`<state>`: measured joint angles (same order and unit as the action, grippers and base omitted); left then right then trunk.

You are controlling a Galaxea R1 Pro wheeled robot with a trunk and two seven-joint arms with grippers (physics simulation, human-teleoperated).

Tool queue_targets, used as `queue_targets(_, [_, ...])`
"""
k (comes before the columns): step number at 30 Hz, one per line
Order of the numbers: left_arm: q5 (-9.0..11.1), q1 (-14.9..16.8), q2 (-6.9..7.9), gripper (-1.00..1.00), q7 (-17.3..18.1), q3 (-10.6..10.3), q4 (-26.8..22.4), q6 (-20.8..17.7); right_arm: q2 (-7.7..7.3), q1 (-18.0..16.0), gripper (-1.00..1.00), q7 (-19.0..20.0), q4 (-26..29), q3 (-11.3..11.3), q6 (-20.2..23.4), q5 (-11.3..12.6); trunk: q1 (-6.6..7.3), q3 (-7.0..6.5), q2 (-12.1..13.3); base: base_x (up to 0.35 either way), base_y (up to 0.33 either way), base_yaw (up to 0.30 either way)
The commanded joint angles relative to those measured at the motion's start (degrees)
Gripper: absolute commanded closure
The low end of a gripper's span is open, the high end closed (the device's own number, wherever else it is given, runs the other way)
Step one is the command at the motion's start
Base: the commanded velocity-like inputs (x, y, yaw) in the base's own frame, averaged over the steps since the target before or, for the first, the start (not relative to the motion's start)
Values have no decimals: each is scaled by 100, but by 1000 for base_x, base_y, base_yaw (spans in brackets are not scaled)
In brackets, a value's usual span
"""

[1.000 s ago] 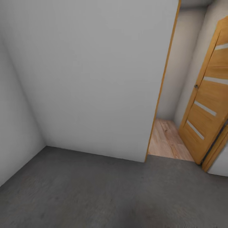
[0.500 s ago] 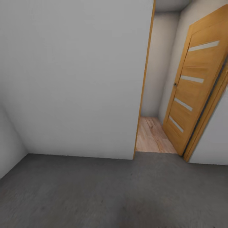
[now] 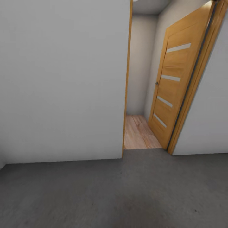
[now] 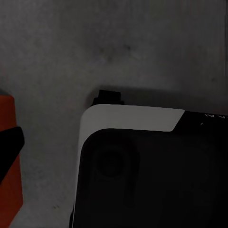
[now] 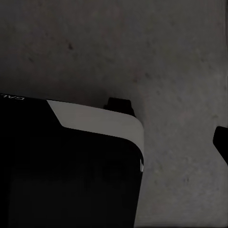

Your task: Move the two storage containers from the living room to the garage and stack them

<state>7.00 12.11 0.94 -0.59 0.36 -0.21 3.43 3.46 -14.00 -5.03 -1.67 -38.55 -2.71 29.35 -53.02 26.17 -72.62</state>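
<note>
The head camera is looking forward and down at a doorway (image 3: 139, 95); both wrist cameras are pointing steeply down, close above the robot's base (image 4: 152, 175), all sharing the concrete floor (image 3: 114, 190).

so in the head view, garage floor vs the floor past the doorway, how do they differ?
The garage floor is dark grey, mottled concrete; the floor past the doorway is light wood planks with visible grain. The garage floor spans the whole foreground, while the wood floor shows as a narrow strip between the wall and the open door. They meet in a straight line at the threshold and both look level.
</note>
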Motion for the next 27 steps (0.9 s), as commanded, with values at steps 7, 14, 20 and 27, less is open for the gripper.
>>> queue_targets(7, [47, 2, -5, -100, -2, -1, 3, 17, 6, -7, -100, -7, -18, -47, -28, 53, 0, 6, -3, 0, 0, -289])
queue_targets(14, [47, 2, -6, -100, -2, -1, 3, 17, 6, -7, -100, -7, -18, -47, -28, 53, 0, 6, -3, 0, 0, -289])
queue_targets(20, [47, 2, -6, -100, -2, -1, 3, 17, 6, -7, -100, -7, -18, -47, -28, 53, 0, 6, -3, 0, 0, -289])
queue_targets(27, [47, 2, -6, -100, -2, -1, 3, 17, 6, -7, -100, -7, -18, -47, -32, 53, 0, 6, -3, 0, 0, -289])
